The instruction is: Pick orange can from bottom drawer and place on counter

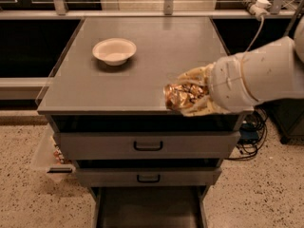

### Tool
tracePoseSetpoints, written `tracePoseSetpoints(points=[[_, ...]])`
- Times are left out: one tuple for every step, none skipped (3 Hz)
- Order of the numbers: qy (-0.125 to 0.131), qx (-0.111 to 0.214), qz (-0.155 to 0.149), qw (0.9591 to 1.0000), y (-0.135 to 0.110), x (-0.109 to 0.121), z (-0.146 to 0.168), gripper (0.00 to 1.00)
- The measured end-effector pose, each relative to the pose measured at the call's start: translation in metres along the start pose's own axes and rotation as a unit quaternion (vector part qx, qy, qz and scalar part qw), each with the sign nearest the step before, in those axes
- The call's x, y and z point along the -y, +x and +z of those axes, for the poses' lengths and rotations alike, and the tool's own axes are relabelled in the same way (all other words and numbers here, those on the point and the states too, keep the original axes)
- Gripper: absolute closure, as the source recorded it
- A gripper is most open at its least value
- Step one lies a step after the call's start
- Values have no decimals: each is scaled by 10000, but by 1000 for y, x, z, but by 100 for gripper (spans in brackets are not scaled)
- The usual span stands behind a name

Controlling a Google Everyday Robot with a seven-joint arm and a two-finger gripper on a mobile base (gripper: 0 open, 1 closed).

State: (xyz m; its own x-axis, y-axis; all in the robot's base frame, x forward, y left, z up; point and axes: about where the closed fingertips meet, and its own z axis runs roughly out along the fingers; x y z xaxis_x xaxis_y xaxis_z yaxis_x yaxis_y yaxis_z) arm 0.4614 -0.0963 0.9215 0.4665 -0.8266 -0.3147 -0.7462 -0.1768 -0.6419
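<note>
My gripper (187,99) comes in from the right on a thick white arm and is shut on the orange can (179,97), a shiny orange-copper can with dark markings. It holds the can over the front right edge of the grey counter (156,56), well above the surface. The pale fingers (197,109) wrap the can from above and below. The bottom drawer (147,208) stands pulled open below the cabinet, with a dark flat floor showing nothing in it.
A white bowl (114,51) sits on the counter's back left. Two grey drawer fronts with black handles (148,146) are shut below. A clear bin (51,156) hangs at the cabinet's left side. Cables (249,127) lie at the right.
</note>
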Motion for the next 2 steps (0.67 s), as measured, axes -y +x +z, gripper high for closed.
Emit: tracePoseSetpoints(points=[[337, 234, -34, 9992, 8, 40, 5, 100], [337, 234, -34, 9992, 8, 40, 5, 100]])
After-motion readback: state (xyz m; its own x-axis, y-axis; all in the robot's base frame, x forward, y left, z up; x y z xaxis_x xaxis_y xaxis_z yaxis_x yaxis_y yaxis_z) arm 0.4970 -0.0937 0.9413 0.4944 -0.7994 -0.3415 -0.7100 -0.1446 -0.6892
